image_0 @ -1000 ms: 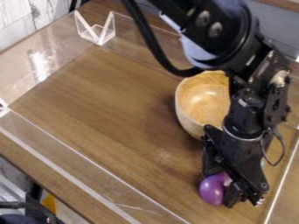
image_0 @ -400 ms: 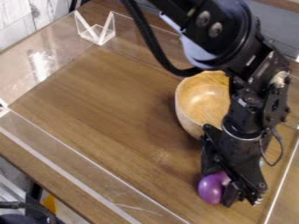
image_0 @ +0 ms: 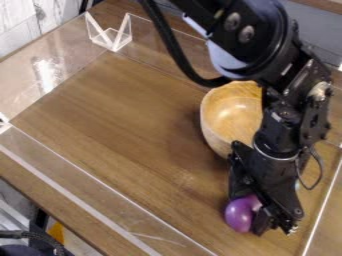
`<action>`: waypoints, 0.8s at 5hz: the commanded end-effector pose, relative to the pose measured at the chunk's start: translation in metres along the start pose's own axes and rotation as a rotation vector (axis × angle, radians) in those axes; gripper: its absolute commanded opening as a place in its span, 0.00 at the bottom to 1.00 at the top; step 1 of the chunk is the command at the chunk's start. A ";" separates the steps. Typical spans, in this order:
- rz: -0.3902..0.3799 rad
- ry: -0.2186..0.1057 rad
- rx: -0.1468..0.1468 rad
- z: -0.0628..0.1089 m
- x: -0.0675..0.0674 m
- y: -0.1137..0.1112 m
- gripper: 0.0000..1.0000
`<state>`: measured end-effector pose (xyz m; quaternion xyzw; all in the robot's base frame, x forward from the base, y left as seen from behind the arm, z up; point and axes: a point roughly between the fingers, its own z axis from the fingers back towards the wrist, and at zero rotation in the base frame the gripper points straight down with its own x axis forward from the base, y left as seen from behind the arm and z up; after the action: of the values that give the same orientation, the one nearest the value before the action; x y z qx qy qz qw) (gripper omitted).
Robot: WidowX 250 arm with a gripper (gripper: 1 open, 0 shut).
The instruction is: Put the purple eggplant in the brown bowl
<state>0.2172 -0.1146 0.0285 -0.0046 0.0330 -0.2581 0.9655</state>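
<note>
At the glossy purple eggplant (image_0: 242, 215), you're grasping, though I can't tell whether your black gripper (image_0: 259, 219) is clamped; confirm before lifting toward the round light-brown wooden bowl (image_0: 230, 112).

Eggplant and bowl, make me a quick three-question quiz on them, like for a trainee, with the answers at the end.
1. What color is the eggplant?
2. True or false: the eggplant is inside the bowl.
3. Which is nearer the top of the picture: (a) the bowl, or (b) the eggplant?

Key: 1. Purple. 2. False; it is at the gripper, outside the bowl. 3. a.
</note>
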 end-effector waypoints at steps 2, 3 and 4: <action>-0.012 -0.064 0.018 0.017 0.009 0.001 0.00; -0.013 -0.067 0.023 0.017 0.009 0.002 0.00; -0.016 -0.070 0.028 0.019 0.009 0.002 0.00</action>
<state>0.2183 -0.1116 0.0289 0.0053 0.0318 -0.2641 0.9639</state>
